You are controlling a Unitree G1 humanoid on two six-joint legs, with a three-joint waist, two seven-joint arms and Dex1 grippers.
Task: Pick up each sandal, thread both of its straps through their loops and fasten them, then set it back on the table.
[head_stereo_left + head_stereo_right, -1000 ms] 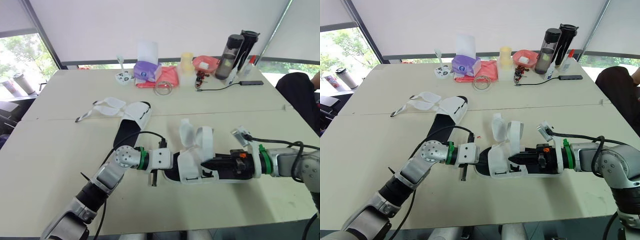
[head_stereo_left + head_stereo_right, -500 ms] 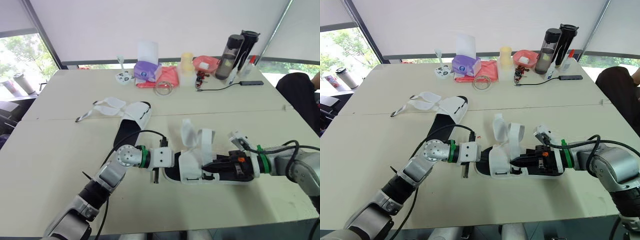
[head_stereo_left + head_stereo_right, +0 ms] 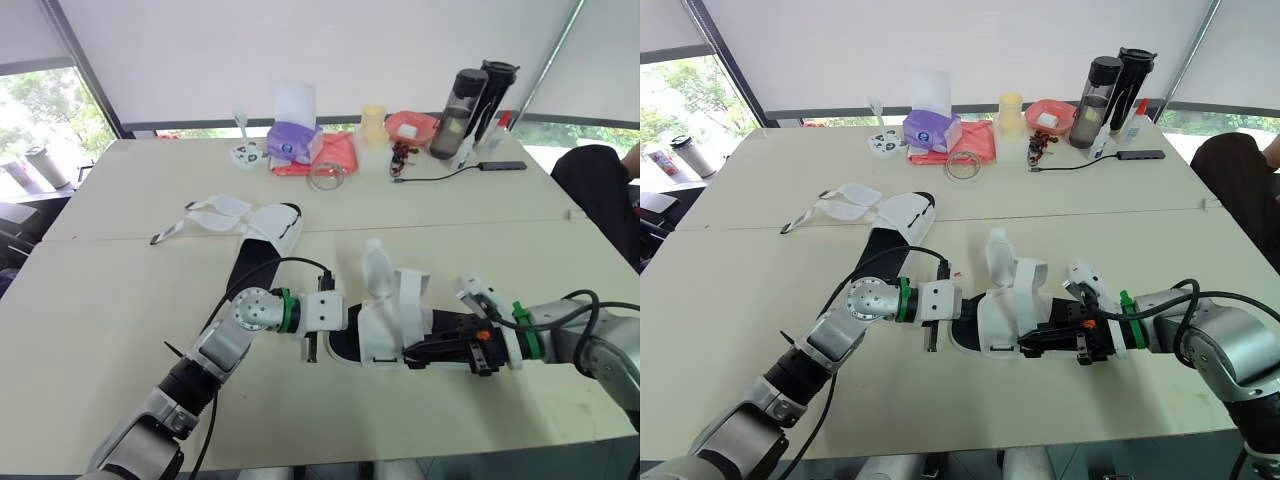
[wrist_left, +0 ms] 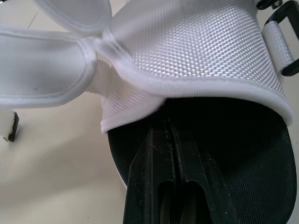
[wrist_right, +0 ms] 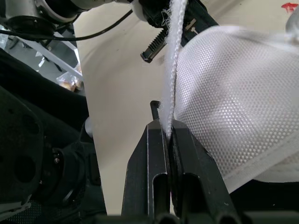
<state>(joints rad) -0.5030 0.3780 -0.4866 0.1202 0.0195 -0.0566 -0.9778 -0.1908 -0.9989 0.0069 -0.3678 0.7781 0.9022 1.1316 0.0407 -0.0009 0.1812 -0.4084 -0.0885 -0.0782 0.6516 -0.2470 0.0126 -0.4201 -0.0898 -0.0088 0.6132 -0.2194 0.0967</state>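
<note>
The near sandal [image 3: 385,335], black sole with white mesh straps, lies on the table in front of me. My left gripper [image 4: 169,128] is shut, with its fingertips on the black footbed at the toe end, under the front strap. My right gripper [image 5: 166,128] comes in from the heel side along the sandal's near edge [image 3: 408,352] and is shut on the thin edge of a white strap [image 5: 174,70]. One strap flap stands up loose. The second sandal [image 3: 262,235] lies farther back on the left, straps [image 3: 215,212] spread open.
Along the table's far edge stand a tissue box [image 3: 293,140], a yellow cup [image 3: 373,125], a pink bowl [image 3: 412,125], dark bottles [image 3: 458,113], a tape ring [image 3: 327,175] and a cable with a power bank [image 3: 500,165]. A person sits at the right edge [image 3: 600,190].
My right gripper has moved down slightly and turned a little, staying shut. The upright straps lean a little right. The left arm stayed put.
</note>
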